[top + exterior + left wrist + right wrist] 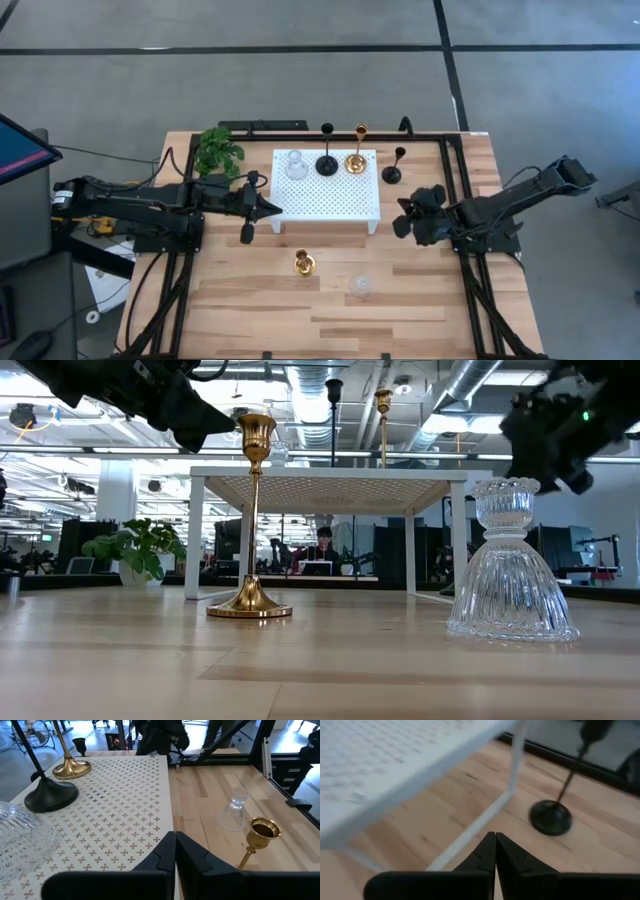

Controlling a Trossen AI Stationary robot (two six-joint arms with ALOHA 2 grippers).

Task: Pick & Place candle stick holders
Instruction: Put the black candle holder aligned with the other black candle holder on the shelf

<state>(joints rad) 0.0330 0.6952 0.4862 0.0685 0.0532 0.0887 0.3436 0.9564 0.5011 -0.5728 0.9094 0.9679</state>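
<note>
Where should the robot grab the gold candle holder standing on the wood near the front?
Probably by the thin stem of the gold candle holder, just under its cup, coming in level from the side. It stands upright, the stem is slim enough for two fingers, and the wide base sits flat on the table. The left gripper, shut now, looks nearest.

The high view looks straight down from far up, taking in the whole tabletop (400, 300) and both arms. The low view sits at tabletop height, facing level across it into the room — close to the gold holder (250, 520) and glass holder (512, 565), which the high view shows near its lower middle. Each wrist view looks forward past its own tool (175, 851) — both see the white platform (120, 795) close up.
</note>
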